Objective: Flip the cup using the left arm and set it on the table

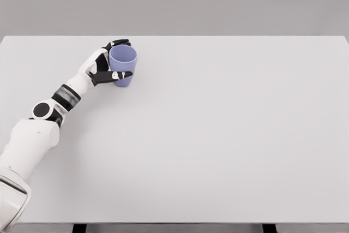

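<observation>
A lavender-blue cup (124, 64) stands upright on the white table (218, 135), mouth facing up, at the far left. My left hand (113, 59) wraps around its left side. The thumb crosses the cup's front near the base and the other fingers curl behind the rim. The hand is shut on the cup. The white left arm reaches in from the lower left corner. My right arm does not show.
The table's far edge runs just behind the cup, with a grey wall beyond it. The front edge lies along the bottom of the view.
</observation>
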Controlling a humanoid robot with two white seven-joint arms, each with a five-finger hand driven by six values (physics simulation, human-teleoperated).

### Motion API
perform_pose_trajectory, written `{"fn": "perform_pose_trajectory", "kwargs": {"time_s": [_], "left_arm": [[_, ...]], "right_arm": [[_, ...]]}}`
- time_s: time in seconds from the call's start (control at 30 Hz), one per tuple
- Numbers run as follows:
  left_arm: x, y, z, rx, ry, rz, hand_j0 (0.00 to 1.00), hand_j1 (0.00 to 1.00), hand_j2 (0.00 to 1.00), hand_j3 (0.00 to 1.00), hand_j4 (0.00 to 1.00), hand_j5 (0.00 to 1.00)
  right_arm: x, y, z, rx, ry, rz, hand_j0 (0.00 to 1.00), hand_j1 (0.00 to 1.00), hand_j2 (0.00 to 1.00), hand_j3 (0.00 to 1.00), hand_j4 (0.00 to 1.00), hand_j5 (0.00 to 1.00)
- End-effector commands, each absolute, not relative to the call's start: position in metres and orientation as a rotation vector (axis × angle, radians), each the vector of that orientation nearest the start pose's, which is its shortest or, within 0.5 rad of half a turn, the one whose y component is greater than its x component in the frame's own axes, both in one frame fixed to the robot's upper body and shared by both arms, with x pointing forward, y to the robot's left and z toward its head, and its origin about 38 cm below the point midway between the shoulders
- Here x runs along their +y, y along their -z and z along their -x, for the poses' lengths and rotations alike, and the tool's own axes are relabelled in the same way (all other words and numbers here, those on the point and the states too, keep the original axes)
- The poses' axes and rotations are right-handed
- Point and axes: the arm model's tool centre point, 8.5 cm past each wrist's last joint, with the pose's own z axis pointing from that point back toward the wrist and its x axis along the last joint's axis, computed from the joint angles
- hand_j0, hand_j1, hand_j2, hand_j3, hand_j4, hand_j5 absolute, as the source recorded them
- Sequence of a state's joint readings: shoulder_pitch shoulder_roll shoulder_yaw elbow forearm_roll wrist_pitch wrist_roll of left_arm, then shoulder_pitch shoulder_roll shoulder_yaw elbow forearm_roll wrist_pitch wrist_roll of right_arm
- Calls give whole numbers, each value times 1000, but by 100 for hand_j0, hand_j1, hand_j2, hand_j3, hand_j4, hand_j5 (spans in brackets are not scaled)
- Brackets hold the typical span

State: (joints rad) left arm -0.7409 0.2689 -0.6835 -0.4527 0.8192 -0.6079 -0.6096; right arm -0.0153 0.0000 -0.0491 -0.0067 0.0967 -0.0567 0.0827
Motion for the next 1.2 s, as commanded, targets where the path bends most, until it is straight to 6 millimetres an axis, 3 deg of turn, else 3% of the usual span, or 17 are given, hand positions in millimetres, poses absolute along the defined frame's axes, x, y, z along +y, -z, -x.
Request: {"fn": "perform_pose_trajectory", "kwargs": {"time_s": [0.0, 0.8, 1.0, 1.17], "left_arm": [[271, -70, -506, -1637, 511, 441, 98, 98, 98, 98, 98, 98], [290, -86, -511, -1682, 492, 416, 100, 100, 100, 100, 100, 100], [297, -111, -513, -1744, 525, 420, 100, 100, 100, 100, 100, 100], [314, -129, -513, -1779, 560, 395, 100, 100, 100, 100, 100, 100]], "right_arm": [[-264, 262, -18, -74, -54, 4, 100, 100, 100, 100, 100, 100], [-264, 262, -18, -74, -54, 4, 100, 100, 100, 100, 100, 100], [-264, 262, -19, -77, -54, 4, 100, 100, 100, 100, 100, 100], [-264, 262, -18, -74, -54, 4, 100, 100, 100, 100, 100, 100]]}}
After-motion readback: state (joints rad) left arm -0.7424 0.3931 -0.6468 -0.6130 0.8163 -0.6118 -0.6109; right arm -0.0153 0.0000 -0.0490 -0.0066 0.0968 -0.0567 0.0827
